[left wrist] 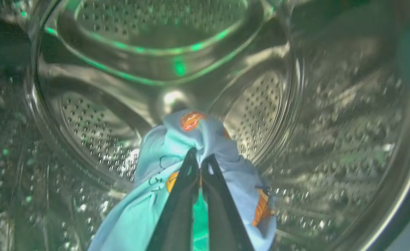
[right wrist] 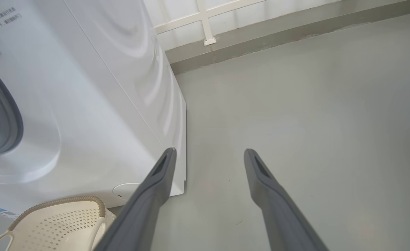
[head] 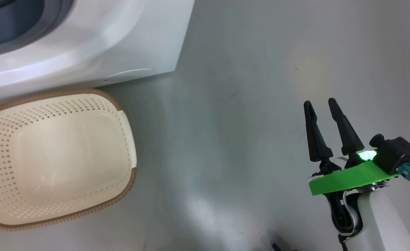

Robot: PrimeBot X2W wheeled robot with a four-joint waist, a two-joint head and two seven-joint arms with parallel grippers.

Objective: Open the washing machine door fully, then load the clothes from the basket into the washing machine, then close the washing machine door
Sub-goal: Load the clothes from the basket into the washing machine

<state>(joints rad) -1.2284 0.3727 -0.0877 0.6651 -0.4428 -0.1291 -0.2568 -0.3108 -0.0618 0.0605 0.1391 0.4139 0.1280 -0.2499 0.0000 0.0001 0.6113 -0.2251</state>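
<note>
Inside the steel drum (left wrist: 330, 146) of the washing machine (head: 86, 45), my left gripper (left wrist: 199, 158) is shut on the clothes (left wrist: 205, 139), a light blue garment with orange figures that hangs from its fingers. The cream basket (head: 51, 157) stands on the floor against the machine's front, with nothing in it. My right gripper (head: 320, 104) is open over bare floor to the right of the machine, holding nothing; the right wrist view has its fingers (right wrist: 208, 153) spread beside the machine's corner (right wrist: 121, 87) and the basket (right wrist: 61, 223). The washing machine door is out of view.
Grey floor (head: 243, 122) stretches to the right of the machine and basket. A wall base with white panelling (right wrist: 225, 31) runs behind the machine. The grey seal of the machine's opening (right wrist: 6, 118) is at the left edge of the right wrist view.
</note>
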